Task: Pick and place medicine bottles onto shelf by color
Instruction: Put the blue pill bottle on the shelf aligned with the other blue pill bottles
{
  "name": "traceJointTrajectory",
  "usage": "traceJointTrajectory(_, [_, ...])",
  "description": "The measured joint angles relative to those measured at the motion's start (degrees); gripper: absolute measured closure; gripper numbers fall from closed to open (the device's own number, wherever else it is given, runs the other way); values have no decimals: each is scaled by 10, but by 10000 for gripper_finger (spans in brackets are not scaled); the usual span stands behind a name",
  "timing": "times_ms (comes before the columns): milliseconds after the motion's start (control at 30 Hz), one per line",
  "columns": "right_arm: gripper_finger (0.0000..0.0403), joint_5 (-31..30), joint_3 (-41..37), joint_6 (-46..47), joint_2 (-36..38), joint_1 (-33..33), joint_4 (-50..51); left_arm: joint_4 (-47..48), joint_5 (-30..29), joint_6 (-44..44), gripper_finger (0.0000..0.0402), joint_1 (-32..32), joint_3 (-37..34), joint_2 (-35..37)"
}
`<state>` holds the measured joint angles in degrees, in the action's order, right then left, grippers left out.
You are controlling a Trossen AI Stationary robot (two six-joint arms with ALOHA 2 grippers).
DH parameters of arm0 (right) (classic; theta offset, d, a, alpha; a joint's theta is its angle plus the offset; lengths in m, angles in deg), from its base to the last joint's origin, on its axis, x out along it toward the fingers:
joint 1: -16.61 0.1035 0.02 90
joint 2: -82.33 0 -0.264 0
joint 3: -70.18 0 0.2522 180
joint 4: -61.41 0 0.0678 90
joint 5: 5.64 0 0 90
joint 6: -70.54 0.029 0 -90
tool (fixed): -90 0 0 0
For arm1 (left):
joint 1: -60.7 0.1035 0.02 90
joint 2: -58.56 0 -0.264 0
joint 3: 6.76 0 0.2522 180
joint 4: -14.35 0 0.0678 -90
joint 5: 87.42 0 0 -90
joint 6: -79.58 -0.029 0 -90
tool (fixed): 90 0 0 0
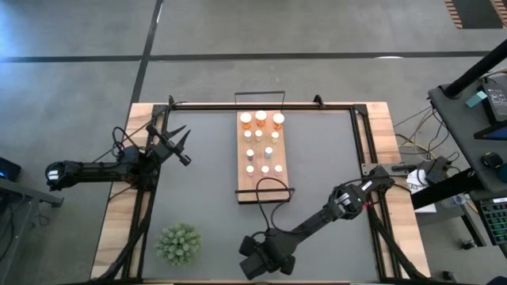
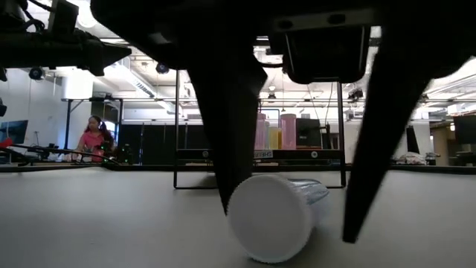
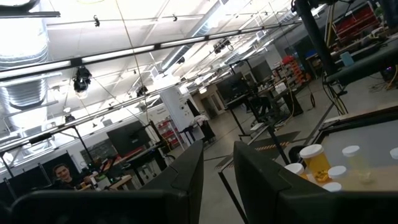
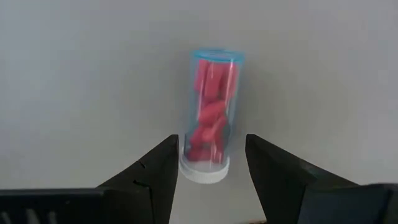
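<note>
With its two fingers spread on either side of a small bottle, the right gripper (image 4: 208, 163) hangs low over the near edge of the grey table (image 1: 206, 182); neither finger visibly touches it. That bottle (image 4: 210, 116), clear with red pills inside and a white cap, lies on its side on the tabletop, cap end between the fingertips. Beyond it, at mid-table, the wooden shelf (image 1: 264, 180) carries rows of upright white-capped bottles (image 1: 261, 117), the orange ones at its far end. A green plant (image 1: 178, 242) stands near the front left corner. The left gripper (image 1: 184, 146), fingers apart, is raised at the table's left side.
</note>
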<state>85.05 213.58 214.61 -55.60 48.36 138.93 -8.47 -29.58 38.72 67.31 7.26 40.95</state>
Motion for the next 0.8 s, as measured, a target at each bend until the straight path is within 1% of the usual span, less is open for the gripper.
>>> traceJointTrajectory(233, [227,1,-24,4,1,-1,-7,0,0,0,330,0,0,0])
traceJointTrajectory(467, [230,8,-29,-10,1,-3,-12,0,0,0,330,0,0,0])
traceJointTrajectory(567, [243,8,-29,-15,1,-3,-11,0,0,0,330,0,0,0])
traceJointTrajectory(800, [294,12,-30,-40,1,-2,-8,0,0,0,330,0,0,0])
